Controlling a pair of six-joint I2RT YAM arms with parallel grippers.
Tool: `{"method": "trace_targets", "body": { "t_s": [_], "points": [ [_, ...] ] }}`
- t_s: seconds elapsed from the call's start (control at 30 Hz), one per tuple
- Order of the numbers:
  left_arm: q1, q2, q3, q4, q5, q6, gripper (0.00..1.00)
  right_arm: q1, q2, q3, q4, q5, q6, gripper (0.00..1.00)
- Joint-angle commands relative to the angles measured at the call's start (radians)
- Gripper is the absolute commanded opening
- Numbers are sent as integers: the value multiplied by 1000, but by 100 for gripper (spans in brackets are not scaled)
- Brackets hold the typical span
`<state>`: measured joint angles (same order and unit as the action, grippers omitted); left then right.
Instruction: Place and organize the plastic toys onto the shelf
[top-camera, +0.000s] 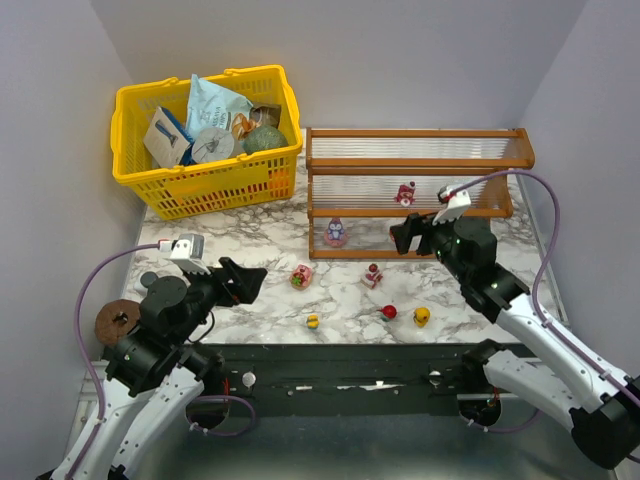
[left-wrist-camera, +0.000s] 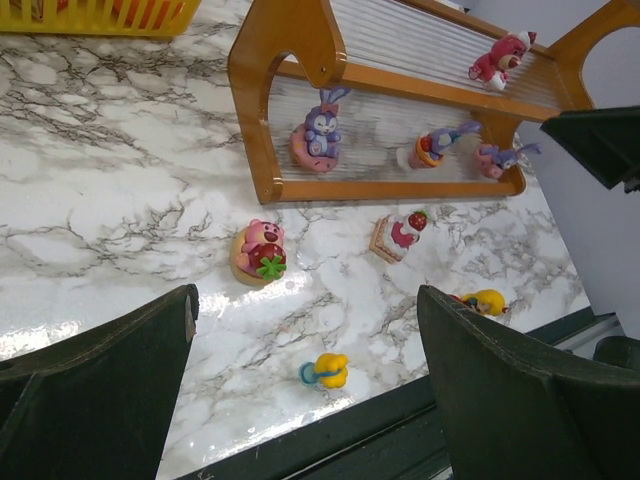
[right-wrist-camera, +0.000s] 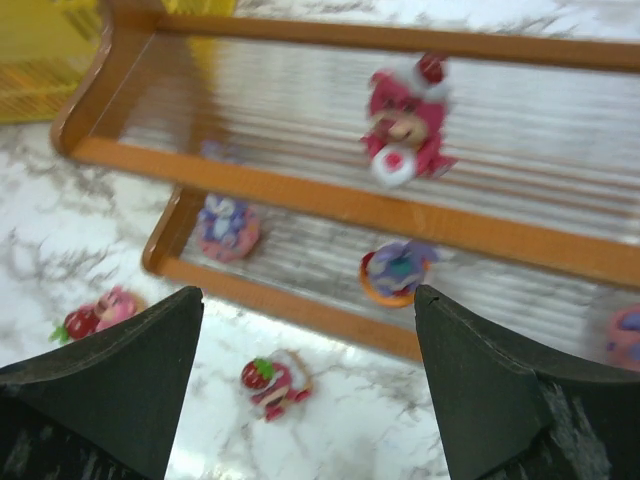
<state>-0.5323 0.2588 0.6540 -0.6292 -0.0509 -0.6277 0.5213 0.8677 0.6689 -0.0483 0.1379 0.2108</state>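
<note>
Both arms are empty-handed at this moment. The left gripper (top-camera: 244, 279) hangs with its jaws spread wide over the marble table (top-camera: 250, 235), off to the left of the shelf (top-camera: 415, 160) and in front of it. The right gripper (top-camera: 409, 236) gapes just as wide, close up at the shelf's front, a little right of its middle.

Four of the plastic toys (top-camera: 405, 193) are on the shelf. A pink bear (right-wrist-camera: 405, 125) sits on the middle tier. Along the bottom tier are a purple bunny (left-wrist-camera: 318, 135), a second purple figure (left-wrist-camera: 432, 148) and a third purple figure (left-wrist-camera: 497, 158). Five more lie on the table in front of the shelf. The strawberry bear (left-wrist-camera: 260, 252) and the little cake (left-wrist-camera: 398, 232) are just before its bottom rail. The small yellow duck (left-wrist-camera: 328, 371), the red round toy (top-camera: 388, 312) and the yellow toy (top-camera: 422, 317) lie farther out, toward the arms.

These look like hard moulded plastic: feather-light, rigid and glossy, so I'd expect them to skid or pop out of a careless pinch. The best grip, I'd say, is low across the thick body or base, jaws coming straight down, never on ears, leaves or other thin bits. The ribbed clear tiers look slick too (a tiny toy dropped from any height would likely topple).
</note>
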Motion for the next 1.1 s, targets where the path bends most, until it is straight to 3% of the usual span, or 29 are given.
{"method": "trace_targets", "body": {
  "t_s": [0.0, 0.1, 0.33, 0.7, 0.77, 0.83, 1.07],
  "points": [
    [-5, -20, -10, 19, 11, 13, 99, 66, -32, -126, 38, -200, 59, 93],
    [-5, -26, -8, 20, 13, 13, 99, 121, 37, -218, 175, -199, 93, 93],
    [-5, -26, -11, 23, 20, 14, 99, 215, 278, -235, 286, -74, 124, 93],
    [-5, -20, -10, 23, 29, 17, 99, 220, 382, -261, 406, 17, 62, 88],
    [-5, -23, -11, 25, 31, 17, 99, 220, 393, -273, 426, 11, 36, 83],
    [-5, -23, -10, 25, 34, 19, 99, 220, 390, -291, 461, 0, 12, 71],
    [-5, -23, -10, 25, 40, 20, 99, 220, 387, -296, 475, -1, 1, 63]
  ]
}}
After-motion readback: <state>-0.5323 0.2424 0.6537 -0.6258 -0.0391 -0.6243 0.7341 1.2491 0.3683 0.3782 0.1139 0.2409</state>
